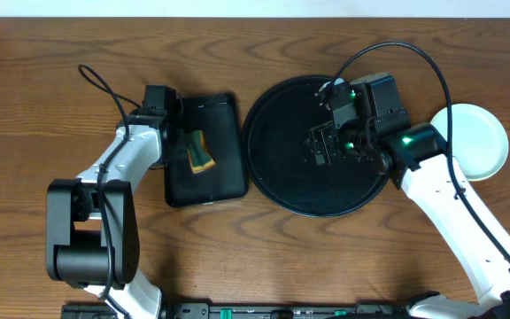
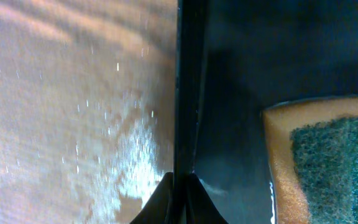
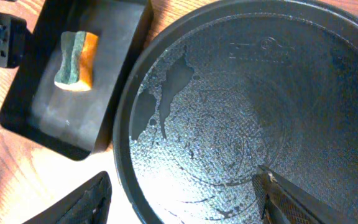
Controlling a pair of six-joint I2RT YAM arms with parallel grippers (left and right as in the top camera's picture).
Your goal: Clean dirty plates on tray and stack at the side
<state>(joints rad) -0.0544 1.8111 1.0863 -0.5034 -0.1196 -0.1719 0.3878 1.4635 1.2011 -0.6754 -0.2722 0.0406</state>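
Overhead: the right gripper hangs over the round black tray, and a pale plate lies just beside it. Left wrist: the left gripper is clamped on the rim of the rectangular tray, near a sponge. Right wrist: fingers are spread above the wet tray.

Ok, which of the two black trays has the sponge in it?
The rectangular tray; the sponge lies inside it, while the round tray holds none.
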